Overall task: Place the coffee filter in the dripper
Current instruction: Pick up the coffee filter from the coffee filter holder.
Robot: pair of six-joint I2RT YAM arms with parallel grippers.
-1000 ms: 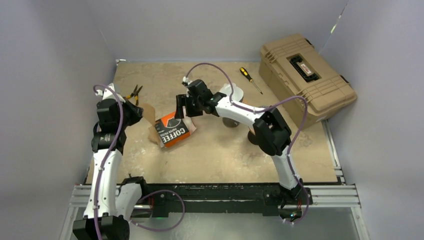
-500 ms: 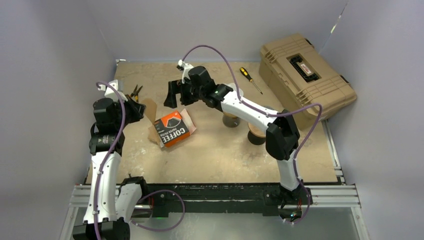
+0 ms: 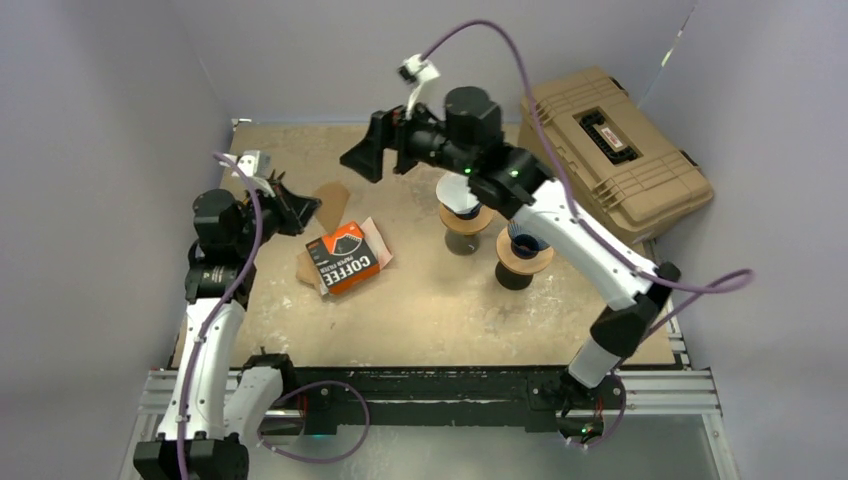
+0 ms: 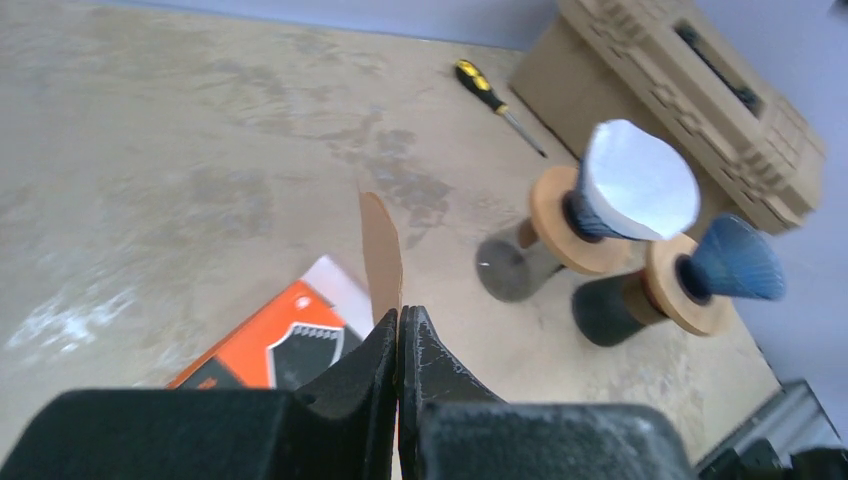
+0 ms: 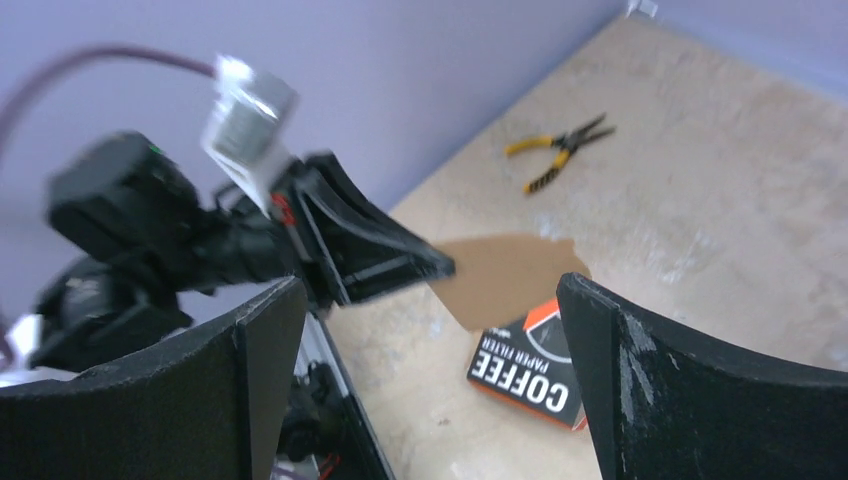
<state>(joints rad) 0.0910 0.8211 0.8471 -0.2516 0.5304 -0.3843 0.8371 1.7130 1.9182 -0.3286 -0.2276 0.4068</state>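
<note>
My left gripper [image 3: 305,208] [image 4: 400,315] is shut on a brown paper coffee filter [image 3: 331,196] [image 4: 381,250] and holds it edge-on above the orange and black filter box [image 3: 345,258] [image 4: 268,340]. Two drippers stand on cups at centre right. The near one [image 3: 523,248] [image 4: 738,262] is blue and bare. The far one [image 3: 462,196] [image 4: 640,185] has a white filter in it. My right gripper [image 3: 362,155] [image 5: 430,290] is open and empty, raised above the table beyond the box. In its view I see the brown filter [image 5: 510,275] in the left fingers [image 5: 375,250].
A tan hard case [image 3: 612,150] [image 4: 700,90] sits at the back right, with a yellow-handled screwdriver [image 3: 497,156] [image 4: 495,98] beside it. Yellow pliers [image 3: 268,183] [image 5: 560,150] lie at the back left. Walls close off the left, back and right sides.
My right gripper has left the filter box and risen up and back, its arm swinging high over the drippers. My left gripper has moved right with the brown filter.
</note>
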